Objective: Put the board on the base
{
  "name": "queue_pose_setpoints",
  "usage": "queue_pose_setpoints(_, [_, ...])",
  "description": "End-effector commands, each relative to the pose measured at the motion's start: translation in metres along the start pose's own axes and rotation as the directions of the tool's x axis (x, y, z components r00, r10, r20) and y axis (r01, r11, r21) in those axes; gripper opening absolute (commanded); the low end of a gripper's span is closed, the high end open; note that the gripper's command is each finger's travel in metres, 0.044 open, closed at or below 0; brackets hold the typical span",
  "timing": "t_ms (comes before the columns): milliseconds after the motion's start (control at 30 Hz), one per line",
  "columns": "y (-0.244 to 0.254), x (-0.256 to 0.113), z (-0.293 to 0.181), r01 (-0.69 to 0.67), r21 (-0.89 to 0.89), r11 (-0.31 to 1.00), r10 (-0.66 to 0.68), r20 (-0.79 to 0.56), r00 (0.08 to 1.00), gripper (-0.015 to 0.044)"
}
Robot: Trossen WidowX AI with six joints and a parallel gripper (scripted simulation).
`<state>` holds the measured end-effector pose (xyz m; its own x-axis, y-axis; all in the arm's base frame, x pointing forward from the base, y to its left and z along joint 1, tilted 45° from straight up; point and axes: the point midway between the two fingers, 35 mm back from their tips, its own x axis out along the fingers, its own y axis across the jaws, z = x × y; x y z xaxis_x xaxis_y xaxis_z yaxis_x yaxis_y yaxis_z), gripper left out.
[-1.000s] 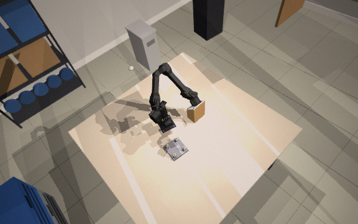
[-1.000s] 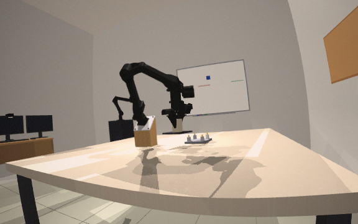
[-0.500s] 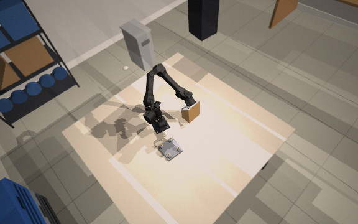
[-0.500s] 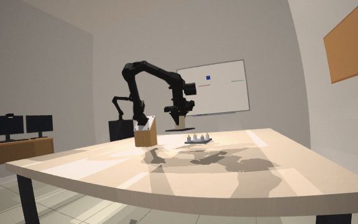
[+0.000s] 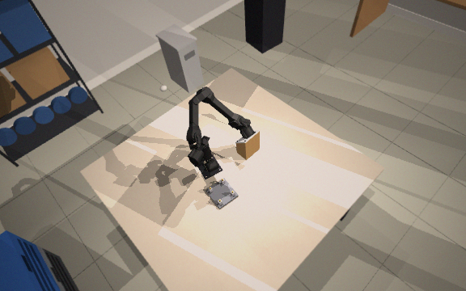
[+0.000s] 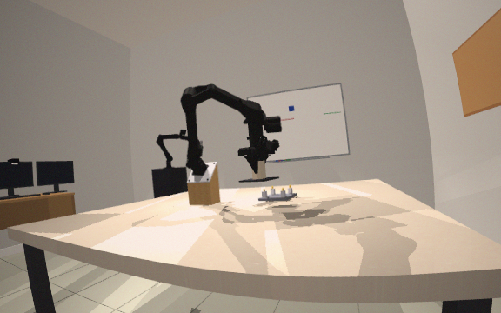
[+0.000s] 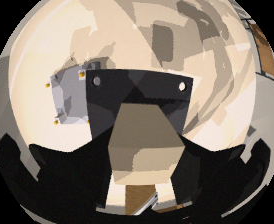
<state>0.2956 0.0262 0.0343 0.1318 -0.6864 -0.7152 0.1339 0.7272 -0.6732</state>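
Clearly aloft, a black board (image 5: 207,174) (image 6: 247,179) (image 7: 100,100) hangs from the gripper (image 5: 208,160) (image 6: 257,170) (image 7: 140,129), its square handle (image 6: 259,169) (image 7: 147,142) pinched between the fingers. The handle points up and the board looks close to level in the exterior view, with open air between it and the table (image 5: 318,182) (image 6: 233,243) (image 7: 33,45).

The grey base (image 5: 222,195) (image 6: 278,197) (image 7: 73,97) sits on the tabletop, lower than the board and off to one side. Its four posts (image 6: 283,194) stand upright, topped by gold pins (image 5: 219,200) (image 6: 283,189) (image 7: 81,74); the board touches none of them. From the wrist, two corner holes (image 7: 182,86) show along the board's far edge, and the base appears just past its left side, one pin partly hidden at that edge. The other two corners are out of sight behind the handle and gripper.

The black arm (image 5: 221,106) (image 6: 191,126) arches high over the table, its forearm sloping down to the wrist and the gripper pointing downward. A whiteboard (image 6: 311,126) hangs on the wall behind, while a rack (image 5: 22,56) with blue bins (image 5: 24,24) stands on the floor beyond the table.
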Motion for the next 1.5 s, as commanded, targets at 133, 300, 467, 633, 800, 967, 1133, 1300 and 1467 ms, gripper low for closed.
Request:
queue_pose_setpoints(133, [0.021,-0.002,0.006,-0.007,-0.014,1.0,0.007,0.0,1.0,0.0])
queue_pose_setpoints(300, [0.033,-0.002,0.008,-0.008,-0.025,1.0,0.008,0.0,1.0,0.0])
queue_pose_setpoints(467, [0.046,-0.003,0.009,-0.009,-0.036,0.999,0.009,0.0,1.0,0.0])
queue_pose_setpoints(633, [0.058,-0.003,0.01,-0.009,-0.047,0.999,0.009,0.0,1.0,0.0])
queue_pose_setpoints(800, [0.071,-0.003,0.01,-0.009,-0.058,0.998,0.009,0.0,1.0,0.0])
queue_pose_setpoints(967, [0.084,-0.002,0.01,-0.008,-0.069,0.998,0.008,0.0,1.0,0.0])
queue_pose_setpoints(1133, [0.097,-0.002,0.009,-0.008,-0.079,0.997,0.008,0.0,1.0,0.0])
queue_pose_setpoints(1300, [0.11,-0.001,0.008,-0.006,-0.09,0.996,0.006,0.0,1.0,0.0])
queue_pose_setpoints(1467, [0.123,0.0,0.006,-0.005,-0.1,0.995,0.005,0.001,1.0,0.0])
